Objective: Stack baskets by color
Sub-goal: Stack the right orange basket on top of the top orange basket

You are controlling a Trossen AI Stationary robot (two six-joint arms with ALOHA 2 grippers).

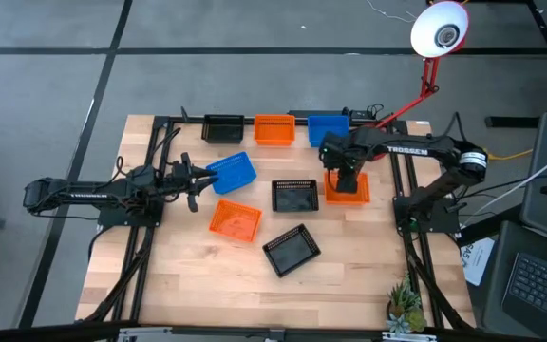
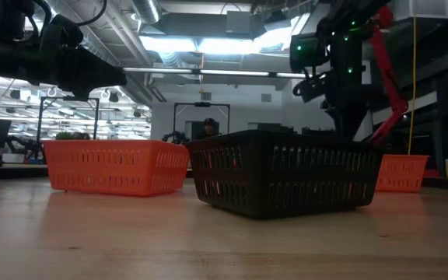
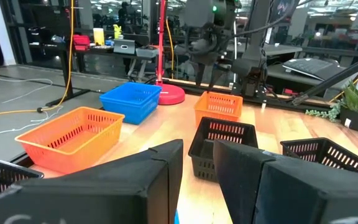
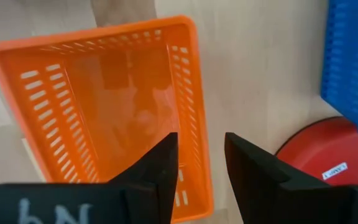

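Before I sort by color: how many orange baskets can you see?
3: one in the back row, one under the right tool, one lying mid-table at the left. Nested ones could hide.

Right gripper [image 1: 347, 180] points straight down right of centre, fingers apart. Left gripper [image 1: 194, 180] reaches rightward at the left, fingers apart.

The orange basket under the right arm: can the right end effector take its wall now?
Probably yes. The right end effector is open, straddling a wall of the orange basket, and nothing blocks it.

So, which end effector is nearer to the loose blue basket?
Left. The left end effector sits just beside the loose blue basket; the right end effector hovers over an orange basket, well away.
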